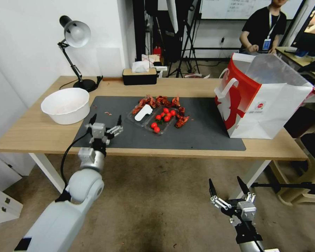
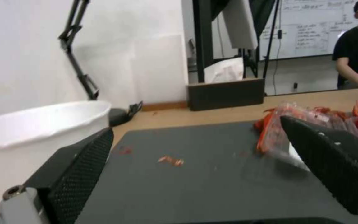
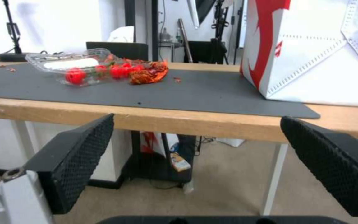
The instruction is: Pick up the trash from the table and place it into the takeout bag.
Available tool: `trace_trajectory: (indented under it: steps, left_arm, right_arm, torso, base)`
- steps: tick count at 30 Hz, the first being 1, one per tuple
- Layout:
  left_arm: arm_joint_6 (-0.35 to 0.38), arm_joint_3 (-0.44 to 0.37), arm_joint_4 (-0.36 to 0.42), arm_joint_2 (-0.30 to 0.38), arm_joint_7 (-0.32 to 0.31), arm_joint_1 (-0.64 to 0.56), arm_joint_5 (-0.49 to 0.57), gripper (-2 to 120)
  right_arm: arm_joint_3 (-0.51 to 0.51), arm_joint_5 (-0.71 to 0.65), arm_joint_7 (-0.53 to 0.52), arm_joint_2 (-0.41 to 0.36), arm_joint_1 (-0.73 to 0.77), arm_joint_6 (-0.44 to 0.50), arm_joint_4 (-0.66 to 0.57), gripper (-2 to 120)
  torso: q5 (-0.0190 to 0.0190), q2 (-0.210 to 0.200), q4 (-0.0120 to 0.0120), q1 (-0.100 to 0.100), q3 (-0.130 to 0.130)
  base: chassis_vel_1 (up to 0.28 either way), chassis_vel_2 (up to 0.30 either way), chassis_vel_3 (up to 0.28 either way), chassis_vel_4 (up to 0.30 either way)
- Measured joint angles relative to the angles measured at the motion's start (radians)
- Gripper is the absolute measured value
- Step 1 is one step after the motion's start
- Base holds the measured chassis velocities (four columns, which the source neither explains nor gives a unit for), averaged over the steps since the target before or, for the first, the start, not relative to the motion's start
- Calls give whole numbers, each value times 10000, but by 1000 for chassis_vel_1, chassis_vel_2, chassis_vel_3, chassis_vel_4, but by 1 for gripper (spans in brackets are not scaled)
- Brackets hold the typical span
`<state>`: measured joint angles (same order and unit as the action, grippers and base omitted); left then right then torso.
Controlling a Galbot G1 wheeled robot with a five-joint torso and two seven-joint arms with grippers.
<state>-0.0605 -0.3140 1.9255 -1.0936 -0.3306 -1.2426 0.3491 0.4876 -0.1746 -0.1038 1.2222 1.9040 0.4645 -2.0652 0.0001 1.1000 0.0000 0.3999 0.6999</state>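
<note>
The left gripper (image 1: pixel 106 123) has its fingers spread wide with nothing between them, poised low over the near-left part of the dark grey mat (image 1: pixel 199 134), on the table (image 1: pixel 21 134). From the left wrist view the two black textured pads (image 2: pixel 81 165) frame bare mat, with the trash just past the far pad.

That trash, at about two o'clock from the left gripper, is a clear plastic clamshell tray (image 1: pixel 148 117) lying open near the mat's centre. It holds small red tomatoes (image 1: pixel 163 118) and a white scrap, and red crayfish shells (image 1: pixel 164 102) lie along its far edge, with one more clump (image 1: pixel 181 121) at its three o'clock side. A few crumbs (image 2: pixel 171 160) dot the mat near the gripper.

The tray looks thin, light and springy; I judge it would buckle if squeezed across its middle and could spill the loose tomatoes if tilted. The raised rim at its near-left corner seems the firmest place to pinch. The shells look brittle, irregular and probably greasy, so a grip on them may slip or shed bits.

The takeout bag (image 1: pixel 269 105) stands open at the mat's right end, at roughly three o'clock from the tray and well apart from it. A large white bowl (image 1: pixel 65 105) sits at ten o'clock from the left gripper.

The right gripper (image 1: pixel 231 196) hangs below the table edge with its fingers wide apart, idle.
</note>
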Motion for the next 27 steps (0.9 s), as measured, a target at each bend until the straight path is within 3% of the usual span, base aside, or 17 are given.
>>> trace_trajectory:
  steps: [6,8,11,16,27]
  left_arm:
    - [-434,-793,543,-420,131,-1556,-140,100]
    - [-590,-1003,669,-612,246,-2087,-162,100]
    - [-1266,-1325,805,-972,952,-3054,7,100]
    - [-2365,-1607,450,-1044,1835,-3458,61,100]
    - [-2627,-1632,250,-1261,2173,-3757,4,100]
  right_arm:
    - [8,6,26,-159,-33,196,11,100]
    - [1,5,40,-133,-84,314,52,100]
    - [-4,-5,83,-110,-187,548,134,100]
    - [4,-103,131,-101,-339,755,172,100]
    - [21,-193,217,38,-512,898,180,100]
  torso:
    - [-1,0,-5,0,0]
    - [0,0,3,0,1]
    - [0,1,4,-1,1]
    - [-1,0,-1,1,1]
    - [-1,0,-1,1,1]
  base:
    - [0,0,0,0]
    - [0,0,0,0]
    - [0,0,0,0]
    - [0,0,0,0]
    - [0,0,0,0]
